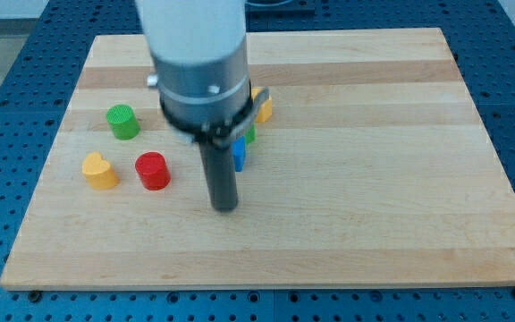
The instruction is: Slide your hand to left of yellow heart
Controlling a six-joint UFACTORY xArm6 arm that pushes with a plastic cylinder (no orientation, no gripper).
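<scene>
Jaws are absent here; my tip (225, 207) rests on the bench (356, 215), right of the red cylinder (153, 171). The yellow heart (99, 171) lies beyond it, near the view's left edge. The approach looks barely begun, and I judge the tip must skirt below both blocks to stop left of the heart.

The board (347, 179) is pale wood with smooth, matt grain in lengthwise strips. The yellow heart (99, 171), red cylinder (153, 171) and green cylinder (122, 122) look like smooth matt plastic. The rod (222, 174) is dark and dull, possibly rubbery.
</scene>
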